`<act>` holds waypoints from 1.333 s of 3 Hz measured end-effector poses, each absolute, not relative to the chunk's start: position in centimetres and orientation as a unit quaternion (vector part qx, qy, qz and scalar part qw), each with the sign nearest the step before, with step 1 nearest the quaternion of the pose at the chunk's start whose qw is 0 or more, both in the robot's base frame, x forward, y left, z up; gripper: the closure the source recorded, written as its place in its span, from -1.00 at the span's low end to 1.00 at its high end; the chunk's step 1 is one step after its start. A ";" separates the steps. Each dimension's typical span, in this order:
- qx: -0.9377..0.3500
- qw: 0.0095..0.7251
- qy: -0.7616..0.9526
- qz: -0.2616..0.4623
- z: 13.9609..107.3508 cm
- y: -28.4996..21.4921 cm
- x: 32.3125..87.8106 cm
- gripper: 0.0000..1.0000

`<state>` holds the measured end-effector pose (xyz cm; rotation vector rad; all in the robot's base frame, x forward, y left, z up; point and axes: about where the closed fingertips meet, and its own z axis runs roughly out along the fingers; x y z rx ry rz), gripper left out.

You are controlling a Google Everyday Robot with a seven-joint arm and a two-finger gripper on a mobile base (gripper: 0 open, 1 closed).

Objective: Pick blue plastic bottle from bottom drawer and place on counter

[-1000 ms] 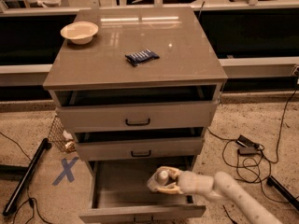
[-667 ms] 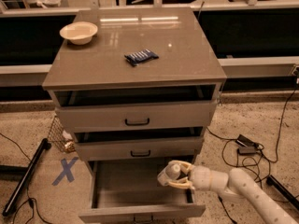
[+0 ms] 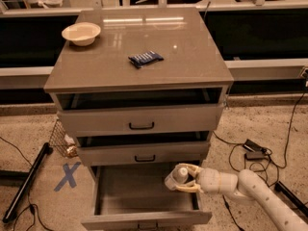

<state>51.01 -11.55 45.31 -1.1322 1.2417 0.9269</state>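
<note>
My gripper [image 3: 182, 178] reaches in from the lower right, over the right side of the open bottom drawer [image 3: 144, 219]. Its fingers are shut on the blue plastic bottle [image 3: 174, 178], whose white cap shows between them. The bottle is held above the drawer floor, just below the front of the middle drawer. The counter [image 3: 192, 52] is the glossy grey-brown top of the cabinet, well above the gripper.
A cream bowl [image 3: 81, 32] sits at the counter's back left and a small dark blue packet [image 3: 145, 57] near its middle. The top drawer [image 3: 139, 119] and middle drawer [image 3: 144, 153] stand slightly open. Cables [image 3: 255, 153] lie on the floor to the right, and a wire basket [image 3: 61, 141] to the left.
My gripper, with the bottle in it, has moved rightward and up a little from the middle of the bottom drawer toward its right side.
</note>
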 end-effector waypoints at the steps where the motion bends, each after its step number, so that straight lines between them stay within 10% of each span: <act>1: -0.512 0.578 0.506 0.384 50.1 -13.6 50.2 1.00; 4: -0.580 0.524 0.540 0.312 70.5 -21.2 47.7 1.00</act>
